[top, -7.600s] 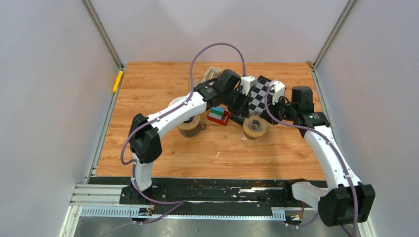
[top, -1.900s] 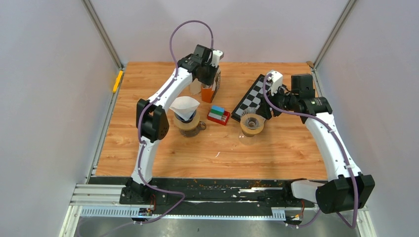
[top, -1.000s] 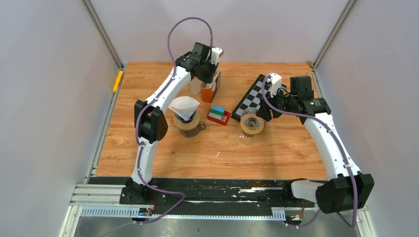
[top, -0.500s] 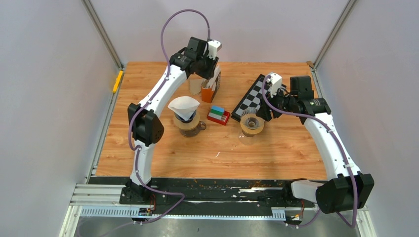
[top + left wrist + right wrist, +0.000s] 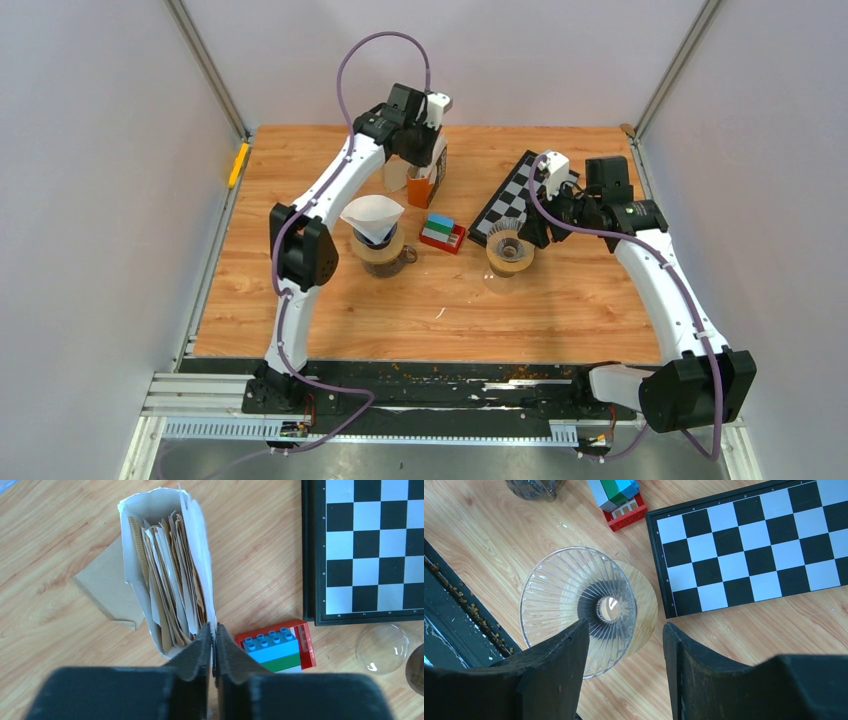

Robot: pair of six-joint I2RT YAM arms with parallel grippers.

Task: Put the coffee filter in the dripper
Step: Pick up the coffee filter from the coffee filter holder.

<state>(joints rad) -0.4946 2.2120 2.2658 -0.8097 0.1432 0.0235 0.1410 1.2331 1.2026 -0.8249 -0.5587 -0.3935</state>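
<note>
We show the left gripper [image 5: 212, 635] poised over the open top of an orange cardboard box [image 5: 165, 570] at the far middle of the table [image 5: 450, 300]. Its 2 dark padded fingers are pressed almost together at the box's near corner. The box's thin wall runs right up to them, so we cannot tell whether any paper is caught. The box stands upright and holds a fanned stack of brown and white coffee filters with crimped, crinkly edges. We judge that this position suits pulling 1 sheet upward. Another brown filter [image 5: 107, 587] lies flat on the wood just beside the box, a soft fan-shaped wedge. A white filter [image 5: 372, 215] already sits as an open cone in the 1st dripper [image 5: 383, 252], near the left arm. The right gripper [image 5: 625, 626] hangs above the 2nd dripper [image 5: 569, 595], a clear ribbed glass funnel on a round wooden collar [image 5: 644, 605]. Its fingers are spread wide to either side, and we cannot tell whether they touch the rim. We read this as a waiting or steadying pose, since that funnel is empty and would receive the next filter. Between the 2 drippers lies a red tray of toy bricks [image 5: 275, 647], and behind the 2nd a glossy black-framed chessboard [image 5: 370, 545].
</note>
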